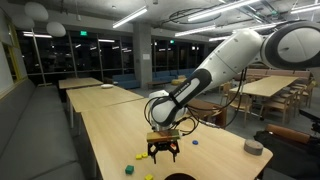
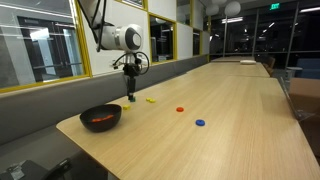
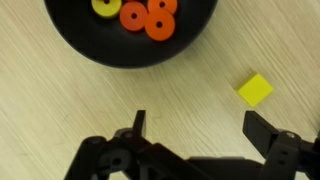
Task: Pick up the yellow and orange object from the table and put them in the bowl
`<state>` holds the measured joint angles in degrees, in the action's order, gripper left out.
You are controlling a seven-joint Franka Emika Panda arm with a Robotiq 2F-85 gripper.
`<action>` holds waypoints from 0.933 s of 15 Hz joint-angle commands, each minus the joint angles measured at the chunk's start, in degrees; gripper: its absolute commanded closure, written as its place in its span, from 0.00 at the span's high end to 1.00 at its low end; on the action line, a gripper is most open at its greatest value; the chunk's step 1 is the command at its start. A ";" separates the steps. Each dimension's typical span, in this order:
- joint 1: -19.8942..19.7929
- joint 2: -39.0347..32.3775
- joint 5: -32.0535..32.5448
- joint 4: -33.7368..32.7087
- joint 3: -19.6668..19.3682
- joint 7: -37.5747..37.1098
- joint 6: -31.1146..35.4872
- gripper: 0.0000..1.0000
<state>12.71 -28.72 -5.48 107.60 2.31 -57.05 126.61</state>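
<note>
A black bowl [image 3: 85, 45] fills the top of the wrist view and holds a yellow ring [image 3: 103, 6] and several orange rings [image 3: 133, 15]. A small yellow square piece [image 3: 255, 89] lies on the wooden table just outside the bowl, ahead of one finger. My gripper [image 3: 200, 125] is open and empty, hovering over bare table beside the bowl. In an exterior view the gripper [image 2: 131, 92] hangs just behind the bowl [image 2: 100, 126], with the yellow piece [image 2: 151, 100] next to it. In an exterior view the gripper [image 1: 162, 152] is low over the table.
A red piece [image 2: 180, 109] and a blue piece [image 2: 200, 124] lie further along the table. A green cube [image 1: 128, 169] and a yellow piece [image 1: 139, 156] sit near the gripper. A grey round object [image 1: 253, 146] rests near the table edge.
</note>
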 commanded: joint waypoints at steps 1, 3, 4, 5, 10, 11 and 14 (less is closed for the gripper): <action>0.45 -7.08 1.04 -9.14 -2.13 -2.49 1.27 1.00; 0.43 -10.22 0.70 -12.84 -3.10 -3.35 2.16 1.00; 0.36 -11.64 0.52 -14.66 -3.51 -3.79 2.51 1.00; 0.26 -13.12 0.37 -16.71 -3.92 -4.36 2.54 1.00; 0.06 -18.97 0.14 -24.68 -5.27 -7.25 2.89 1.00; 0.07 -19.95 0.13 -26.10 -5.45 -7.84 2.83 1.00; 0.20 -22.59 0.20 -29.71 -5.85 -9.86 3.26 1.00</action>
<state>12.61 -47.71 -5.46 83.70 -2.94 -64.23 129.79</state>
